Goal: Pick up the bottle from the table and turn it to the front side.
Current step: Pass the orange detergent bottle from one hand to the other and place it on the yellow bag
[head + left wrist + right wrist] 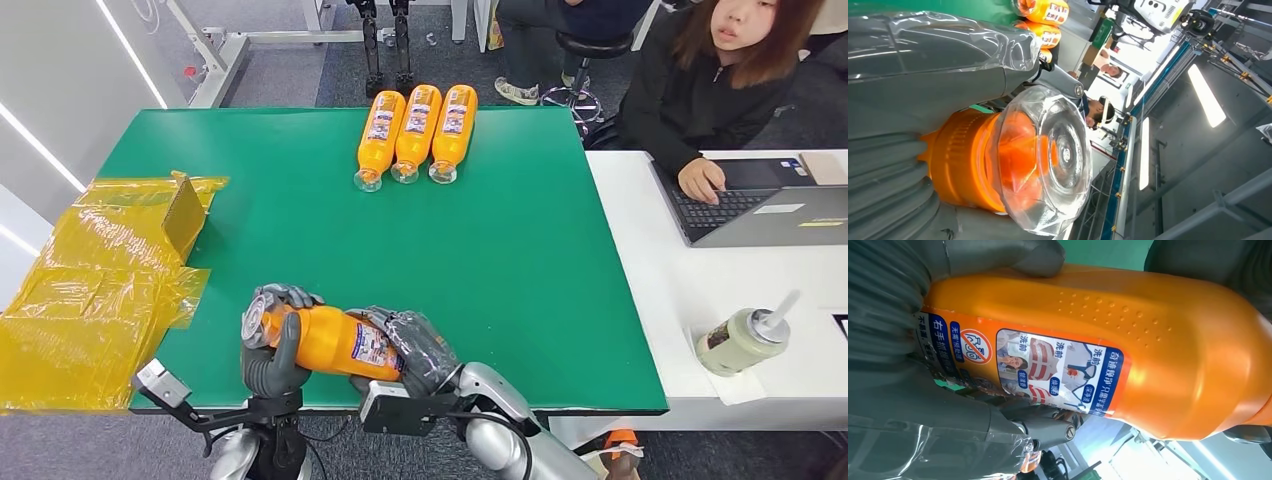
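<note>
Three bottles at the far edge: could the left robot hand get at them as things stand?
Probably not: the left robot hand grips the held bottle, and the three bottles lie far across the table.

The head view is evenly and brightly lit from above, sharp throughout, with only faint soft shadows on the green surface [300,200] and straight lines bowing slightly at the edges. In the left wrist view, long ceiling lamps [1205,95] burn out to white, and glare streaks the clear bottle cap [1048,160]. The right wrist view is close; the label [1048,370] is readable, its background overexposed.
</note>
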Motion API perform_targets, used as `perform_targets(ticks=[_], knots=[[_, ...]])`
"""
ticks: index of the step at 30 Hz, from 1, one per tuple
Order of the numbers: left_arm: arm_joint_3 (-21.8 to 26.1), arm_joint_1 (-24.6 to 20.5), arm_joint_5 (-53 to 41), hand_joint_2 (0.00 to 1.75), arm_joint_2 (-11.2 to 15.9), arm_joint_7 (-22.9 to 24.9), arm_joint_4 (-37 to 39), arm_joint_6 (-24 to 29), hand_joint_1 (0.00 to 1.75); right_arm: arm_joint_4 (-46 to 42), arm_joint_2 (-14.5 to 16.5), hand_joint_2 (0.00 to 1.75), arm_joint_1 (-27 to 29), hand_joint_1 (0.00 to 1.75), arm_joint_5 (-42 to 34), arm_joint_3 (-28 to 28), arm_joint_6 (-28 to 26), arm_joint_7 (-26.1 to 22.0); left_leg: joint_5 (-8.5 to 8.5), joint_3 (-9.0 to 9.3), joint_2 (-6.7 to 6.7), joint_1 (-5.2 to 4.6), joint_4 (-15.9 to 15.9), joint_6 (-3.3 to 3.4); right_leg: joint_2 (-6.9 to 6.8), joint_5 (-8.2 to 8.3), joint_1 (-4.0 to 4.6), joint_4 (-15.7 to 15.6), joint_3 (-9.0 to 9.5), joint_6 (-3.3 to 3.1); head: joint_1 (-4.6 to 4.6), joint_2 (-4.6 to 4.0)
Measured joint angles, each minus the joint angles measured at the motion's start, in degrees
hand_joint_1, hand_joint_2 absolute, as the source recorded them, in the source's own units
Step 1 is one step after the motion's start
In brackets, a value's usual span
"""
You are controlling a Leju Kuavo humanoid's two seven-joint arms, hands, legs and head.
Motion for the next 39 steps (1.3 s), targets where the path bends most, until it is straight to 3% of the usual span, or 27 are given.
perform_targets(ticks=[1, 3, 4, 5, 16, 22, 31, 39], knots=[[0.08, 0.09, 0.03, 1.75, 0.0, 0.02, -0.08, -0.01, 1.75, 0.11, 0.08, 1.75, -0.08, 1.26, -0.03, 0.01, 0.09, -0.02, 0.0, 0.0, 0.0, 0.0, 0.0, 0.0, 0.0, 0.0, 0.0, 0.0, 0.0, 0.0, 0.0, 0.0], [0.26, 0.29, 0.14, 1.75, 0.0, 0.13, -0.27, -0.02, 1.75, 0.34, 0.26, 1.75, -0.27, 0.44, -0.07, 0.03, 0.3, -0.06, 0.0, 0.0, 0.0, 0.0, 0.0, 0.0, 0.0, 0.0, 0.0, 0.0, 0.0, 0.0, 0.01, 0.0], [0.36, 0.39, 0.25, 1.75, 0.0, 0.23, -0.39, -0.04, 1.75, 0.45, 0.34, 1.75, -0.35, 0.11, -0.08, 0.04, 0.42, -0.08, 0.0, 0.0, 0.0, 0.0, 0.0, 0.0, 0.0, 0.0, 0.0, 0.0, 0.0, 0.0, 0.01, 0.0], [0.46, 0.49, 0.41, 1.75, 0.0, 0.36, -0.52, -0.06, 1.75, 0.56, 0.42, 1.75, -0.42, 0.0, -0.09, 0.08, 0.54, -0.12, 0.0, 0.0, 0.0, 0.0, 0.0, 0.0, 0.0, 0.0, 0.0, 0.0, 0.0, 0.0, 0.01, 0.0], [1.32, 1.08, 4.09, 1.75, -0.01, 1.71, -1.16, -1.09, 1.75, 0.38, 1.46, 1.75, -0.23, 0.0, -0.07, 0.37, -3.14, -2.55, 0.0, 0.0, 0.0, 0.0, 0.0, 0.0, 0.0, 0.0, 0.0, 0.0, -0.01, 0.0, 0.0, 0.0], [1.53, 0.75, 0.4, 1.75, 0.67, -0.28, -1.74, 1.32, 1.75, -0.49, 1.51, 1.75, 0.7, 0.0, -0.23, 0.37, -5.01, -3.95, 0.0, 0.01, 0.01, 0.0, 0.0, 0.0, 0.01, 0.0, 0.0, 0.0, -0.02, 0.0, -0.01, 0.0], [3.59, -1.33, -32.06, 1.75, 5.35, -4.91, -8.61, 17.95, 1.75, -0.66, 0.99, 1.75, 1.17, 0.0, -2.09, 0.45, -5.6, -6.63, 0.02, 0.02, 0.02, 0.02, -0.01, -0.03, 0.01, 0.0, 0.02, 0.04, -0.02, -0.01, 0.0, 0.0], [2.51, -4.56, -65.32, 1.75, 13.73, 1.47, -10.45, 32.48, 1.75, -1.61, -0.01, 1.75, 1.06, 0.0, -3.8, 0.45, -5.09, -7.22, 0.06, 0.02, 0.01, 0.02, 0.0, -0.07, 0.01, 0.0, 0.02, 0.04, -0.05, -0.01, -0.01, 0.0]])
